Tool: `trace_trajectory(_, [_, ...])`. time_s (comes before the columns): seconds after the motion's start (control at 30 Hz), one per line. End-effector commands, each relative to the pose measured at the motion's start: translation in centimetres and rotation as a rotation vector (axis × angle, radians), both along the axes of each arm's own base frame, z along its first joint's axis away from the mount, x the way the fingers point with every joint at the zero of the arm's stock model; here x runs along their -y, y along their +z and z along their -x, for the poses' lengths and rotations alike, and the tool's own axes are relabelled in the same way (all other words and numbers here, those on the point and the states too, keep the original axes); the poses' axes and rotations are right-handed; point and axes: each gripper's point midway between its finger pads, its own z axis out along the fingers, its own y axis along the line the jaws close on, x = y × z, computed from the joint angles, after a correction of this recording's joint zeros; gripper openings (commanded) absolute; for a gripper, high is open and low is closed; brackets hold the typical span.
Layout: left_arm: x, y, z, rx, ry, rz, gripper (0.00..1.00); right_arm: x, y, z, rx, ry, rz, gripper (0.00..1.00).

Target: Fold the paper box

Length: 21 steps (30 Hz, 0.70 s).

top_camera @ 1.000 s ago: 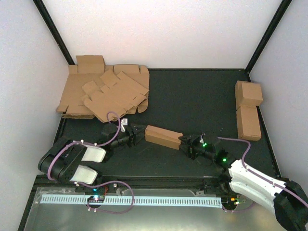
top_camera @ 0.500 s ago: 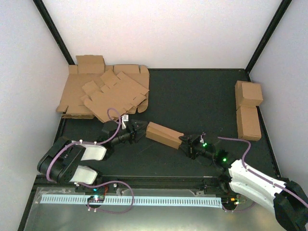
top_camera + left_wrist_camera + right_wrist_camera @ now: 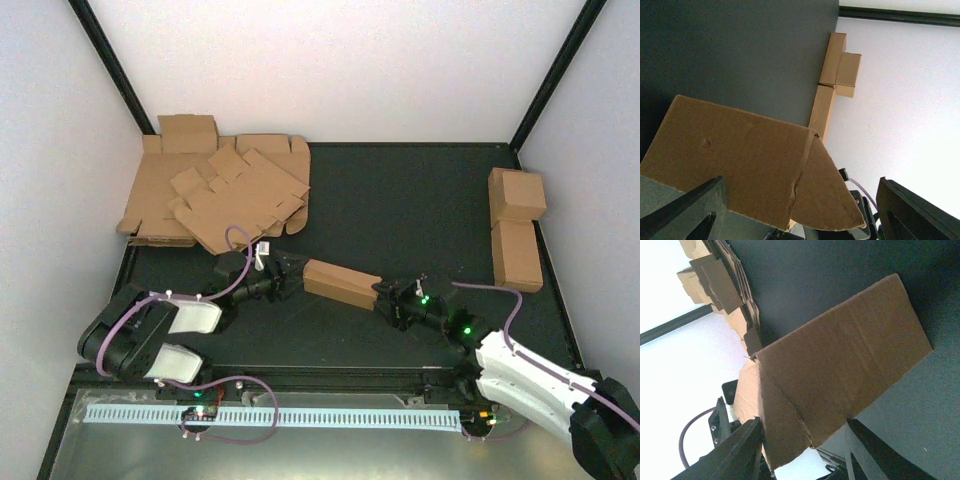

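The paper box (image 3: 340, 284) is seen as a closed, long, low carton lying slantwise near the middle of the dark table (image 3: 420, 200), its left end further from the arms than its right. Its right end is straddled by the right gripper (image 3: 383, 296), whose fingers appear to be pressed against both sides of that end, so a grasp is judged to be held there. At the left end, the left gripper (image 3: 284, 274) has been held open over the last second. Its jaws, spread wide then, are still spread wide, and in the left wrist view one finger stands well clear of the cardboard. The box itself has barely been shifted.

The left end is therefore taken as released, its flap presumably tucked, though the seam cannot be checked from here. Folding is judged nearly or fully done. The stack of flat blanks (image 3: 215, 195) is left in the far left corner. Two finished cartons (image 3: 517, 230) are set by the right wall.
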Motion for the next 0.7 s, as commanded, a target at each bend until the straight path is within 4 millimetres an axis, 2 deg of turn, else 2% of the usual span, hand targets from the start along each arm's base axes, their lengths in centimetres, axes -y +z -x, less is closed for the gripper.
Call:
trace_trajectory(0.0, [1.0, 1.5, 0.7, 0.056, -0.074, 0.007, 0.81, 0.5, 0.2, -0.3, 0.008, -0.014, 0.040, 0.47])
trace_trajectory(0.17, [1.2, 1.0, 0.7, 0.046, -0.097, -0.032, 0.67, 0.4, 0.2, -0.3, 0.010, -0.009, 0.044, 0.47])
trace_trajectory(0.33, [1.3, 0.2, 0.9, 0.036, -0.122, -0.071, 0.68, 0.3, 0.3, -0.2, 0.009, -0.003, 0.045, 0.47])
trace_trajectory(0.43, [0.9, -0.3, 0.9, 0.022, -0.103, -0.077, 0.54, 0.5, 0.2, -0.3, 0.011, -0.008, 0.049, 0.47])
trace_trajectory(0.6, [0.7, -0.9, 1.0, 0.002, -0.089, -0.090, 0.48, 0.5, 0.0, -0.2, 0.007, -0.009, 0.055, 0.47])
trace_trajectory(0.67, [0.6, -1.1, 1.0, 0.000, -0.086, -0.094, 0.36, 0.6, -0.2, -0.2, 0.007, -0.010, 0.059, 0.47])
